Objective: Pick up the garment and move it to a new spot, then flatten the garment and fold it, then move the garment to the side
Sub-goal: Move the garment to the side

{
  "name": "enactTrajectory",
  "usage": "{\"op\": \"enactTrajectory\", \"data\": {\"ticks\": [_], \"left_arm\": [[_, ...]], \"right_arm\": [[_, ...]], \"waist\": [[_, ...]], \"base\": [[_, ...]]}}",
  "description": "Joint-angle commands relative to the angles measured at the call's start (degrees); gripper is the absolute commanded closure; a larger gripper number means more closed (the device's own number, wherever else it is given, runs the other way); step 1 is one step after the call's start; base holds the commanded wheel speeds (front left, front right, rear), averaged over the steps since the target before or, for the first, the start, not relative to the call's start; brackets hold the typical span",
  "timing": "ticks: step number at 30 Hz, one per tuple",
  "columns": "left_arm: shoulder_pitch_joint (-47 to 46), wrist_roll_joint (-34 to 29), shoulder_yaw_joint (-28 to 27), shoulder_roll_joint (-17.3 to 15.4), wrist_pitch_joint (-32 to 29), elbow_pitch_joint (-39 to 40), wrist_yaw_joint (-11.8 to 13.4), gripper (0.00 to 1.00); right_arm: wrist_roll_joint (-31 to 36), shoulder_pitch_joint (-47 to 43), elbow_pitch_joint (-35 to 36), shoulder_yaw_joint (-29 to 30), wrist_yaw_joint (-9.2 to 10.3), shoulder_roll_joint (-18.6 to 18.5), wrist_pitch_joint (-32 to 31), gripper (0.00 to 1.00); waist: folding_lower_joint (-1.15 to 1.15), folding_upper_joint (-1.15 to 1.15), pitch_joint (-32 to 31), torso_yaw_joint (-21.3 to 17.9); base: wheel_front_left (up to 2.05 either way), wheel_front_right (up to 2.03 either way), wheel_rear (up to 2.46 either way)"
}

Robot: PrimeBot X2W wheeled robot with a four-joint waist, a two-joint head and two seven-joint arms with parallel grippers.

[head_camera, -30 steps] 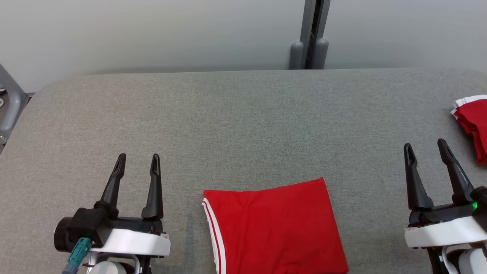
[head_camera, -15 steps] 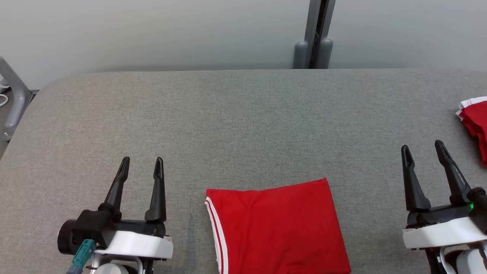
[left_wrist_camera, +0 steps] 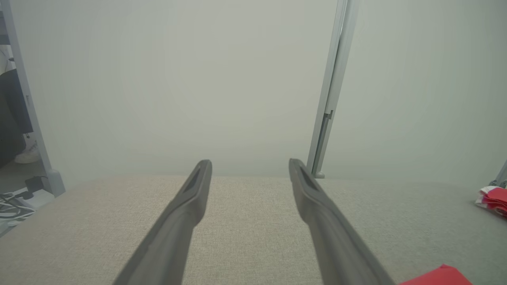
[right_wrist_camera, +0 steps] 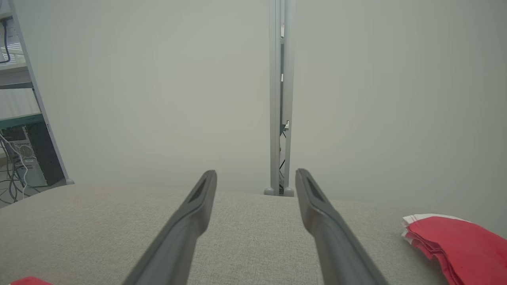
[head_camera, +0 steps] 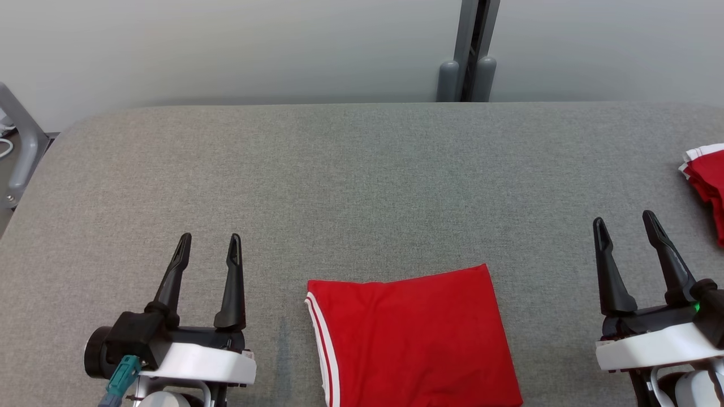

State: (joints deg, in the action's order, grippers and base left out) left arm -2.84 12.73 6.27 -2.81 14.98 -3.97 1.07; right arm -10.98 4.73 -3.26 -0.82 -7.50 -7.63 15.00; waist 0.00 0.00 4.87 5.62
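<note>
A red garment [head_camera: 413, 336] with white stripes along its left edge lies folded flat on the grey table [head_camera: 362, 186], at the near middle. A corner of it shows in the left wrist view [left_wrist_camera: 433, 277] and in the right wrist view [right_wrist_camera: 27, 281]. My left gripper [head_camera: 208, 244] stands open to the garment's left, above the cloth-covered table, with nothing between its fingers. My right gripper [head_camera: 624, 221] stands open to the garment's right, also holding nothing. Both point away from me toward the far wall.
A stack of red and white folded garments [head_camera: 707, 181] sits at the table's right edge, also seen in the right wrist view [right_wrist_camera: 455, 241] and the left wrist view [left_wrist_camera: 493, 198]. A grey post [head_camera: 468, 56] stands behind the table. A metal frame [head_camera: 17, 147] is at the far left.
The head camera has shifted slightly, so the whole picture has slid a little to the right. Both grippers stay open and hardly move; the garment lies as before.
</note>
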Motion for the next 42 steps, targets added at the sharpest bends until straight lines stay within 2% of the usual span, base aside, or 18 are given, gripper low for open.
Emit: {"op": "enactTrajectory", "data": {"ticks": [1, 9, 12, 19, 20, 24, 29, 38, 39, 40, 41, 42], "left_arm": [[-0.2, 0.1, -0.2, -0.2, 0.2, 0.0, 0.0, 0.0], [-0.4, 0.1, -0.2, -0.2, 0.2, -0.3, 0.1, 0.0], [-0.7, 0.1, -0.1, -0.2, 0.2, -0.3, 0.0, 0.0], [-2.1, -0.1, 0.0, -0.2, 0.2, -0.5, -0.4, 0.0], [-2.5, 0.1, 0.1, -0.2, 0.2, -0.5, -0.3, 0.0], [-2.6, 0.3, 0.3, -0.2, 0.2, -0.6, -0.2, 0.0], [-3.1, 0.5, 0.8, -0.2, 0.2, -0.8, -0.1, 0.0], [-3.5, 0.7, 1.2, -0.2, 0.2, -0.5, -0.4, 0.0], [-3.6, 0.7, 1.2, -0.2, 0.2, -0.5, -0.4, 0.0], [-3.6, 0.7, 1.1, -0.2, 0.2, -0.5, -0.4, 0.0], [-3.6, 0.7, 1.1, -0.2, 0.2, -0.5, -0.3, 0.0], [-3.6, 0.7, 1.1, -0.2, 0.2, -0.5, -0.3, 0.0]], "right_arm": [[-0.3, -0.1, -0.3, 0.1, 0.02, -0.1, 0.3, 0.0], [-0.6, 0.2, -0.4, 0.0, 0.02, -0.2, 0.3, 0.0], [-3.0, 0.1, -1.0, -1.0, 0.02, 0.0, 0.3, 0.0], [-13.8, 0.6, -7.3, -10.1, 0.01, -2.6, 0.2, 0.0], [-19.7, 1.1, -11.0, -15.6, 0.01, -4.3, -1.2, 0.0], [-24.3, 1.7, -14.1, -20.6, 0.01, -5.3, -3.7, 0.0], [-30.2, 2.5, -17.3, -23.7, 0.01, -5.7, -7.6, 0.0], [-35.0, 4.7, -19.6, -28.5, 0.01, -6.2, -12.4, 0.0], [-35.5, 4.9, -19.7, -29.0, 0.01, -6.2, -12.9, 0.23], [-35.5, 5.2, -19.7, -29.6, 0.01, -6.6, -13.1, 0.78], [-35.0, 5.5, -19.6, -30.1, 0.01, -6.9, -12.6, 1.0], [-34.7, 5.9, -19.7, -30.5, 0.01, -7.2, -12.1, 1.0]], "waist": [[0.0, 0.0, 0.0, 0.0], [0.0, 0.0, 0.3, 0.3], [0.0, 0.0, 1.2, 0.6], [0.0, 0.0, 4.1, 1.1], [0.0, 0.0, 4.7, 1.3], [0.0, 0.0, 5.1, 1.3], [0.0, 0.0, 5.1, 1.5], [0.0, 0.0, 5.7, 2.0], [0.0, 0.0, 5.7, 2.0], [0.0, 0.0, 5.7, 2.1], [0.0, 0.0, 5.7, 2.2], [0.0, 0.0, 5.7, 2.2]], "base": [[0.0, 0.0, 0.0], [0.0, 0.0, 0.0], [0.0, 0.0, 0.0], [0.0, 0.0, 0.0], [0.0, 0.0, 0.0], [0.0, 0.0, 0.0], [0.0, 0.0, 0.0], [0.0, 0.0, 0.0], [0.0, 0.0, 0.0], [0.0, 0.0, 0.0], [0.0, 0.0, 0.0], [0.0, 0.0, 0.0]]}}
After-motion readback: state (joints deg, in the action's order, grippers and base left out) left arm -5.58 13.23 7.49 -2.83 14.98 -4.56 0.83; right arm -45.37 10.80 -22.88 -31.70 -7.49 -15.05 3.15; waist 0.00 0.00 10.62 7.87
